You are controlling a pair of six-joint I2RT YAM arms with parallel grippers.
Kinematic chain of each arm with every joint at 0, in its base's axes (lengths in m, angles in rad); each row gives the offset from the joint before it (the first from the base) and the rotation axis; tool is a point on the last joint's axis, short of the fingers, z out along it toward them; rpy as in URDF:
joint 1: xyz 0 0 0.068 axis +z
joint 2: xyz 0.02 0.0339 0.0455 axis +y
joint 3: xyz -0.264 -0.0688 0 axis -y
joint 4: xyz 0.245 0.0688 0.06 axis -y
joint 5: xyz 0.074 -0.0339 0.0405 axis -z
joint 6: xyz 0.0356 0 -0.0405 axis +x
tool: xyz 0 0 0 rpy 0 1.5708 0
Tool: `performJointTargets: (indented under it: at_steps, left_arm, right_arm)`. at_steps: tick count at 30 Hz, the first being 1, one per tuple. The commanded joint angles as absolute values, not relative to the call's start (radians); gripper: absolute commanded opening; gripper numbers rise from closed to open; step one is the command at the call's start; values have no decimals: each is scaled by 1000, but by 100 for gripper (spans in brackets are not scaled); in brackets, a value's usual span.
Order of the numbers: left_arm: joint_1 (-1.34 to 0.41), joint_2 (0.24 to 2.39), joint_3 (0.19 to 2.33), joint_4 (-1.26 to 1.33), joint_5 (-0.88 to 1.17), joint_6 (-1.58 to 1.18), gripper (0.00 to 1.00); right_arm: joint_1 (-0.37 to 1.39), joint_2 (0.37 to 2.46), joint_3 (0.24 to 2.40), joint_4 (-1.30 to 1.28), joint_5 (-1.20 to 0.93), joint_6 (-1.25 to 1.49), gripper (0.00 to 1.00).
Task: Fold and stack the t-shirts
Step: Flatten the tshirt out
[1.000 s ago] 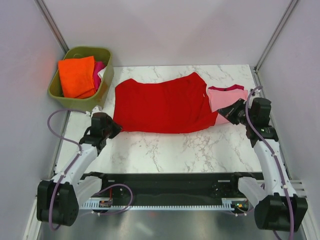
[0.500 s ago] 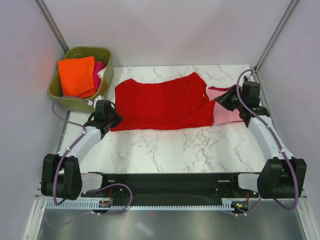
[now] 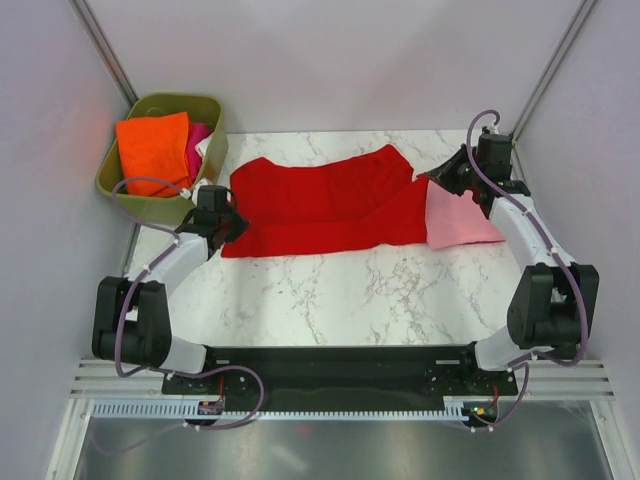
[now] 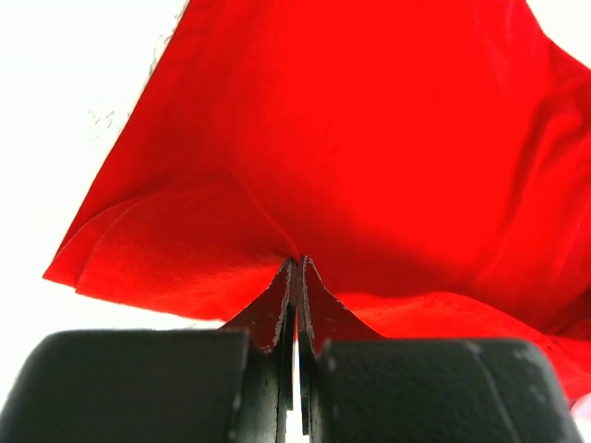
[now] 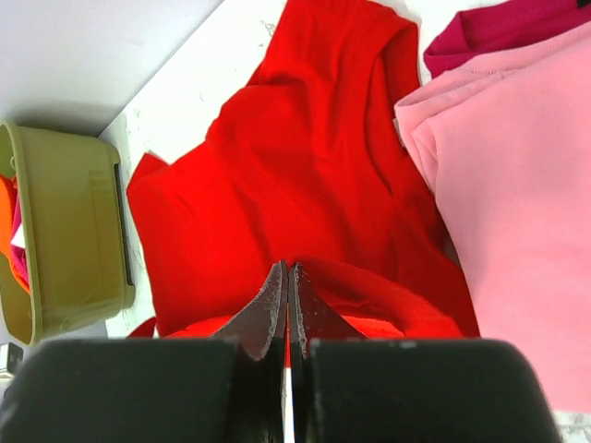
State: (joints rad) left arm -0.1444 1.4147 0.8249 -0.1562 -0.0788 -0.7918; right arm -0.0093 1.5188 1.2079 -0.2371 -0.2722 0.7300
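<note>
From its base at the near edge of the table (image 3: 380, 290), the left arm (image 3: 170, 265) leans forward and angles inward, with its wrist low. The left fingers (image 4: 275, 309) are pressed together on a pinch of the red t-shirt (image 3: 320, 200) at its left edge. The cloth rises to a small peak at the tips and fans out beyond them.

The right arm (image 3: 522, 228) reaches farther up the right side, and its wrist is turned inward. The right fingers (image 5: 266, 314) are also clamped on red cloth, with a fold of the shirt's right edge humped just ahead of the tips.

The red t-shirt lies spread between the two pairs of fingers. Just right of the right fingers and touching the red cloth, the pink t-shirt (image 3: 462, 220) lies flat, its dark pink trim at the far end. Beyond and left of the left fingers stands an olive tub (image 3: 185, 99) holding orange cloth (image 3: 152, 152).
</note>
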Motion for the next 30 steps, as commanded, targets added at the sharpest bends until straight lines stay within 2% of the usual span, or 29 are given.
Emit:
performJointTargets:
  at_steps: [1,11,12,14,15,16,18,19,23,26,27,29,30]
  left_arm:
    - [-144,1462,888,-120,-109,-795,2]
    - [-146,1522,923,-130,-161,-834,2]
    - [-146,1528,923,-129,-158,-838,2]
    - [-146,1537,920,-133,-155,-842,4]
    - [-146,1536,920,-133,-149,-844,10]
    - [-144,1532,917,-132,-141,-842,25]
    - [-146,1500,901,-127,-127,-825,38]
    - [-146,1484,891,-127,-127,-818,46]
    - [-146,1392,836,-130,-126,-789,53]
    - [-147,1315,787,-135,-98,-788,53]
    - [-147,1299,773,-132,-81,-795,53]
    - [-149,1260,732,-130,-63,-802,52]
    - [-149,1250,718,-127,-57,-807,52]
  right_arm:
    - [-8,1563,1285,-202,-265,739,0]
    - [29,1723,1451,-204,-271,761,0]
    - [34,1750,1480,-204,-281,759,5]
    - [47,1778,1505,-212,-307,741,23]
    - [52,1795,1517,-218,-307,733,47]
    - [57,1795,1517,-231,-299,709,56]
    - [66,1763,1470,-264,-238,683,64]
    - [66,1744,1439,-264,-215,672,64]
    - [66,1646,1283,-264,-117,611,58]
    - [64,1585,1157,-252,-55,594,46]
    - [64,1565,1103,-249,-42,591,37]
    - [64,1557,1059,-223,-14,592,27]
    - [63,1563,1034,-219,-12,595,16]
